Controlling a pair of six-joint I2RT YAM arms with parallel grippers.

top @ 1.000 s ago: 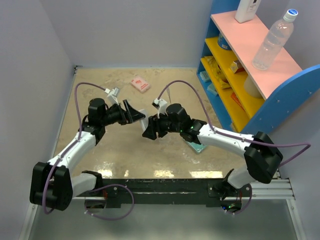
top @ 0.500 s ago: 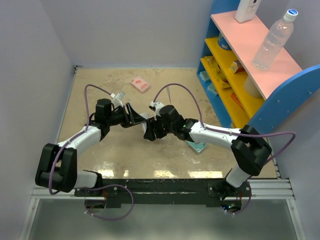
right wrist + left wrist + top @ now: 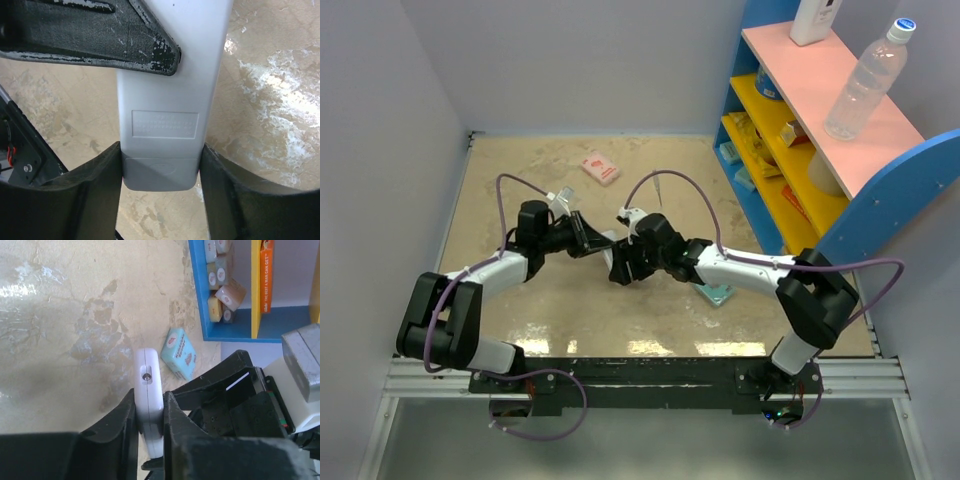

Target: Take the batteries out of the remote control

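Folding their elbows inward over the last second, both arms are now sharing the load, the left gripper having just closed on the remote control that the right one is holding. For the task, this is looking like a repositioning of the hold rather than any start on the opening.

The remote control (image 3: pixel 608 239) is hanging in the air above the middle of the surface (image 3: pixel 520 170), bridged between the two arms. The left fingers (image 3: pixel 120 425) are pressing narrowly on its flat front and back near one end. The right fingers (image 3: pixel 95 190) are spreading wider to clamp across its flat width at the other end.

In the right wrist view the white back is facing the camera, showing a faint rectangular label. Below it a seam is marking off the end panel (image 3: pixel 160 172), probably the battery cover. It is seemingly sitting flush and shut, though the close angle is making that uncertain. In the left wrist view the end face is showing a small dark round emitter (image 3: pixel 146 376). No batteries are showing anywhere. The teal box (image 3: pixel 178 353) is lying on the surface beyond.
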